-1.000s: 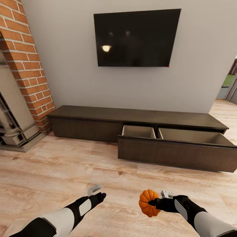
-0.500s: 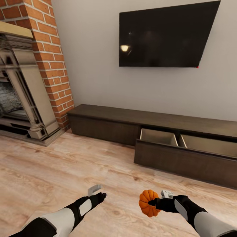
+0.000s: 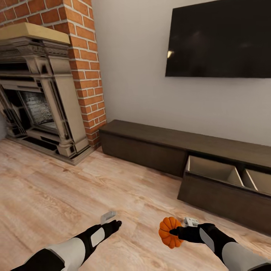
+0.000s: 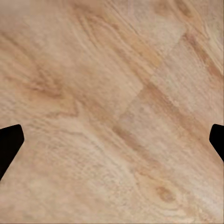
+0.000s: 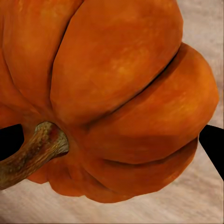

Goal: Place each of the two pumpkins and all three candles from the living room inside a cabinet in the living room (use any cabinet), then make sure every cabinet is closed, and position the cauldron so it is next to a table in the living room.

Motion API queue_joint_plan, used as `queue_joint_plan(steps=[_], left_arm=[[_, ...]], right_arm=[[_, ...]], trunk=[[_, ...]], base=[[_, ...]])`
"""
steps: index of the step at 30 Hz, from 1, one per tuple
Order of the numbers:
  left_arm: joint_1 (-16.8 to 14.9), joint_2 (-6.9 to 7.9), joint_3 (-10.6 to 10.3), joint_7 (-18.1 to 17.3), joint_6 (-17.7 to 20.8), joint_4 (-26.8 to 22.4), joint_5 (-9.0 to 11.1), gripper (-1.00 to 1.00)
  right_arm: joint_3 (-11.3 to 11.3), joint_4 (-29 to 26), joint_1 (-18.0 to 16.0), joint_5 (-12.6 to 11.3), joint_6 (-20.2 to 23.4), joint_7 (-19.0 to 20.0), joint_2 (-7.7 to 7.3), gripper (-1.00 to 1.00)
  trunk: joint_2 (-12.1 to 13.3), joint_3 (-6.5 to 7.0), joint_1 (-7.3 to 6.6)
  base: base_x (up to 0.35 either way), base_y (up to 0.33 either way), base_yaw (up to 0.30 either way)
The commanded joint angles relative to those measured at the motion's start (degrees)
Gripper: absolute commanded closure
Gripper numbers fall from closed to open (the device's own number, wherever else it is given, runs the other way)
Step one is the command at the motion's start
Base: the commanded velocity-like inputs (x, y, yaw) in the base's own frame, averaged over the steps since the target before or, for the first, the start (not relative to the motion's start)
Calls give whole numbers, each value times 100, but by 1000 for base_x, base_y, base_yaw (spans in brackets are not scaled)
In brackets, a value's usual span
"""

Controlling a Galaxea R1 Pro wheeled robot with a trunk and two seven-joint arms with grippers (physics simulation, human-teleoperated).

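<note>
Pumpkin (image 3: 170, 232) is in my right gripper (image 3: 176, 232), carried low over the wood floor (image 3: 56, 195), near-centre of the head view, well apart from the cabinet (image 3: 210, 165). Right fingers are clamped on it; in the right wrist view the orange ribs (image 5: 121, 93) sit between the two dark finger tips at the frame edges, w/ the stem (image 5: 32, 154) poking out sideways. So the pumpkin lies tipped, stem axis roughly level rather than upright; body is squat, no real long axis beyond the stem line. Exact heading of the stem rel. to the room: cannot tell.

Left gripper (image 3: 109, 219) hangs over bare floor, fingers spread wide, nothing between them (image 4: 112, 121).

Cabinet: long low dark-brown unit under the TV (image 3: 222, 41), along the far wall. One drawer (image 3: 214, 173) stands pulled out at far right, pale inside, divider visible, looks empty from here. Brick fireplace (image 3: 41, 90) at far left.

Risks, judged:
- Grip is on a rounded ribbed body held sideways; a jolt while the base travels could roll it out. Cause: small contact area.
- Open drawer front projects into the floor space; base or right arm could clip it on approach.
- Drawer sits off to the right edge of view; a release w/o re-centring may drop the pumpkin on the front lip or the floor.
</note>
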Motion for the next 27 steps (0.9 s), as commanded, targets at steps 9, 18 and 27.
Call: queue_joint_plan(steps=[9, 18, 27], left_arm=[[-4, -9, -51, -14, 18, 100, 60, -100], [-4, -10, -52, -14, 11, 110, 60, -100], [-4, -10, -47, -14, 9, 116, 60, -100]], right_arm=[[5, -14, -1, -51, 38, 13, -3, 100], [5, -14, -1, -43, 39, 18, -3, 100], [25, -14, 4, -42, 38, 17, -3, 100]], trunk=[[-2, -5, 2], [-2, -5, 2], [-2, -5, 2]], base=[[289, 171, 288], [291, 157, 117], [292, 40, 1]])
